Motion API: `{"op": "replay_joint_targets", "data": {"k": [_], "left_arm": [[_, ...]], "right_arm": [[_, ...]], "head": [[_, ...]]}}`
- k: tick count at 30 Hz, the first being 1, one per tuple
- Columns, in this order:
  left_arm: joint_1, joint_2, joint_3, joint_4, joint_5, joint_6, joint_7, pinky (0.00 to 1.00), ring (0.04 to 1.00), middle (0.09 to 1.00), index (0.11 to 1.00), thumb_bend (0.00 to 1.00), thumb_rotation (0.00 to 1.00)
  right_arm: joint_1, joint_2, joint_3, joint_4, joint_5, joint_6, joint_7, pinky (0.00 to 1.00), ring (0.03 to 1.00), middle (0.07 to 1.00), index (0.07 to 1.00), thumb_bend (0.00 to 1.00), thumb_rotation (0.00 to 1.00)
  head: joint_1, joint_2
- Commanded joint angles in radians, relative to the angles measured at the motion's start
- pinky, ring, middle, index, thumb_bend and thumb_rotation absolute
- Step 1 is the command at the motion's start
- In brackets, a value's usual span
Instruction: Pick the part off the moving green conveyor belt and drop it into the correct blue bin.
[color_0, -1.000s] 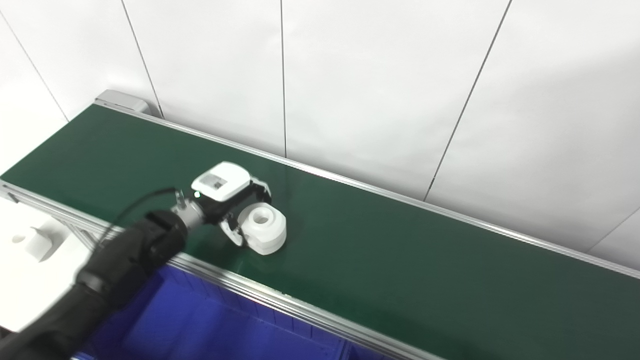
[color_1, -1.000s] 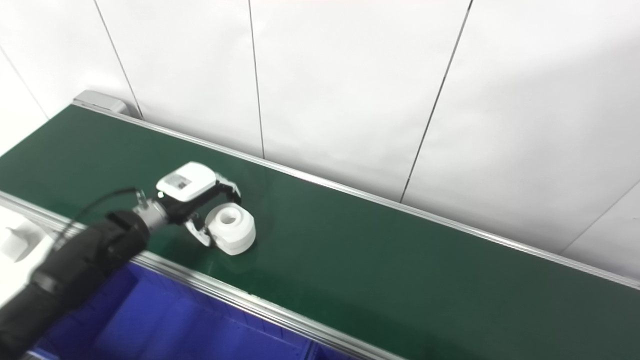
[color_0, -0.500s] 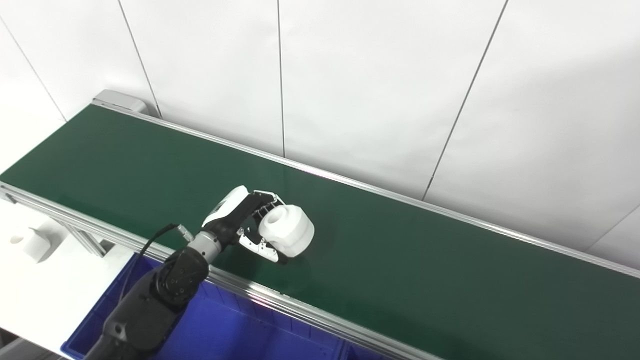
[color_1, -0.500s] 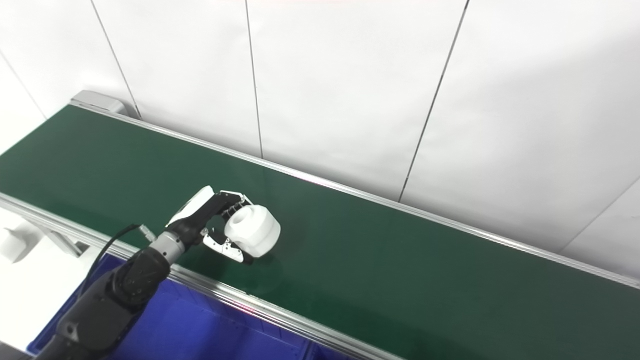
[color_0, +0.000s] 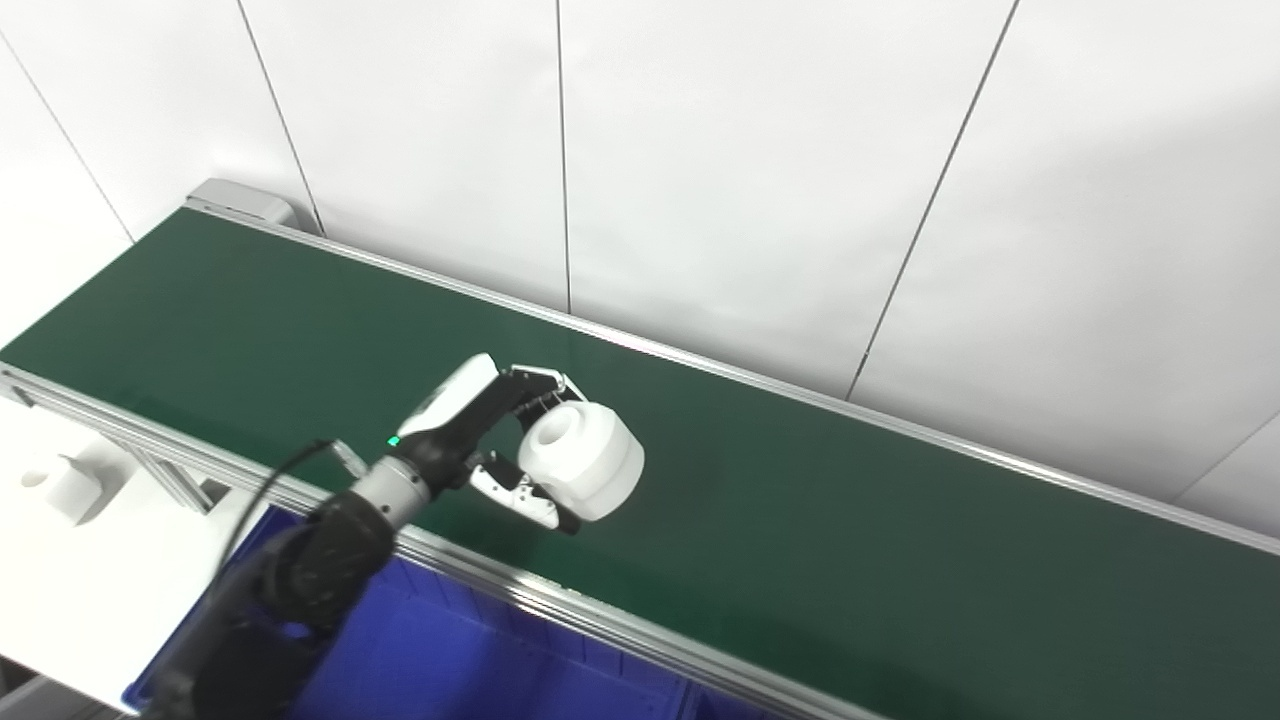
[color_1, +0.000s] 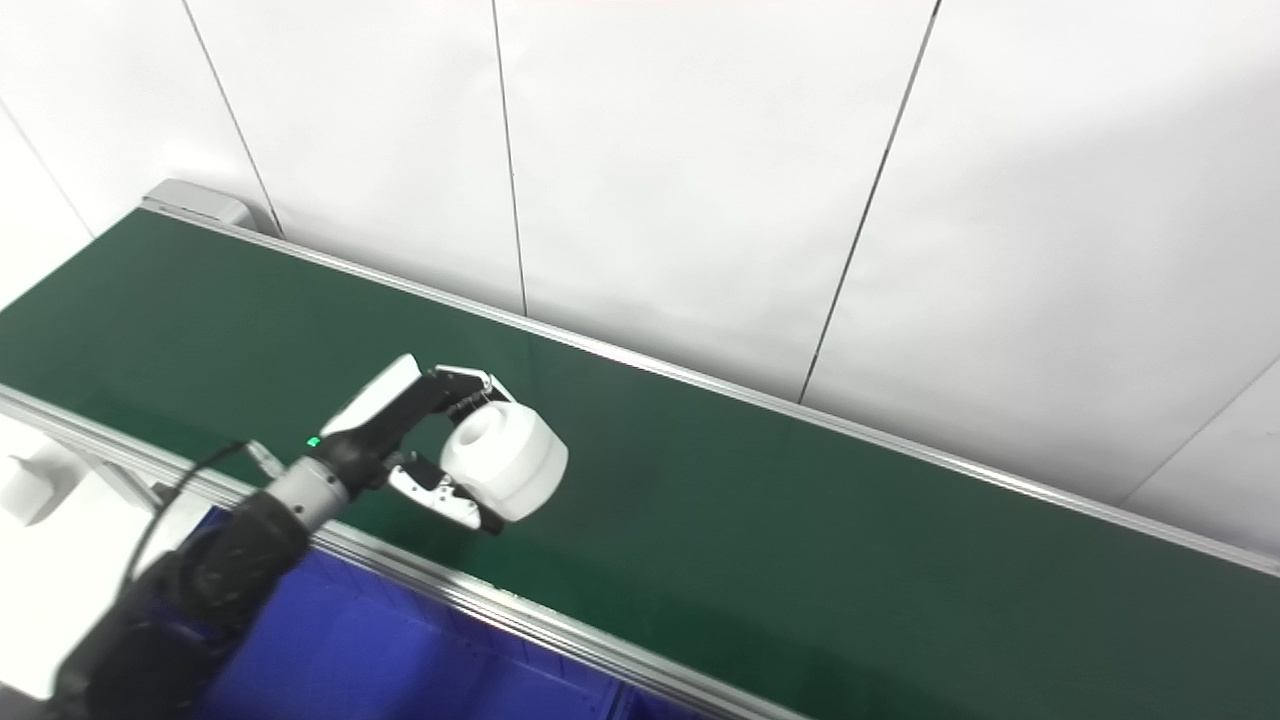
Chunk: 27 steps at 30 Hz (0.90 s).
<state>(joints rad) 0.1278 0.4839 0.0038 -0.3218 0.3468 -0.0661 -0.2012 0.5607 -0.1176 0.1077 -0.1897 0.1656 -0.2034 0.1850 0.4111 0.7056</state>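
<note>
My left hand is shut on a white round part with a hole in its end. It holds the part tilted on its side, lifted above the green conveyor belt, near the belt's front rail. The same hand and part show in the right eye view. A blue bin lies below the belt's front edge, under my forearm. My right hand is not in view.
The belt's metal front rail runs between the belt and the bin. A white wall stands right behind the belt. A white table with a small white piece is at the far left.
My left hand closed on the part on the belt, turned it on its side and lifted it off the belt, moving a little right. In the last half second it rose slightly more.
</note>
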Motion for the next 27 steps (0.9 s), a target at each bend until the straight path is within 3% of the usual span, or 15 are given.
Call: {"op": "replay_joint_targets", "data": {"k": [1,6,11,14,17,21,27], "left_arm": [[0.037,0.086,0.034,-0.099,0.02,-0.02,-0.033,0.36,0.426,0.49,0.48,0.52,0.0],[0.179,0.238,0.103,-0.264,0.115,-0.061,-0.113,0.38,0.429,0.49,0.481,0.52,0.0],[0.32,0.308,0.194,-0.33,0.127,-0.051,-0.173,0.41,0.444,0.507,0.467,0.52,0.0],[0.369,0.313,0.233,-0.339,0.157,-0.046,-0.201,0.42,0.458,0.507,0.468,0.52,0.0],[0.412,0.307,0.257,-0.29,0.27,-0.093,-0.183,0.45,0.483,0.514,0.464,0.52,0.0],[0.414,0.285,0.246,-0.203,0.379,-0.121,-0.161,0.47,0.501,0.518,0.462,0.52,0.0],[0.396,0.25,0.226,-0.095,0.447,-0.152,-0.114,0.42,0.459,0.513,0.466,0.52,0.0]], "right_arm": [[0.012,-0.002,-0.014,-0.053,0.017,0.019,-0.008,0.99,0.972,0.956,1.0,0.85,1.0],[0.006,-0.019,-0.032,-0.096,0.041,0.068,-0.001,1.0,0.991,0.974,1.0,0.84,1.0],[-0.007,-0.042,-0.046,-0.109,0.074,0.095,0.012,1.0,1.0,0.99,1.0,0.81,1.0],[-0.021,-0.059,-0.058,-0.119,0.09,0.12,0.016,1.0,1.0,0.993,1.0,0.81,1.0],[-0.037,-0.076,-0.065,-0.12,0.116,0.134,0.026,1.0,1.0,0.999,1.0,0.8,1.0],[-0.064,-0.097,-0.069,-0.125,0.148,0.16,0.039,1.0,1.0,1.0,1.0,0.81,1.0],[-0.095,-0.111,-0.077,-0.113,0.162,0.172,0.049,1.0,1.0,1.0,1.0,0.8,1.0]], "head": [[0.022,0.018],[0.097,0.063],[0.154,0.091],[0.222,0.107],[0.263,0.105],[0.302,0.106],[0.313,0.101]]}}
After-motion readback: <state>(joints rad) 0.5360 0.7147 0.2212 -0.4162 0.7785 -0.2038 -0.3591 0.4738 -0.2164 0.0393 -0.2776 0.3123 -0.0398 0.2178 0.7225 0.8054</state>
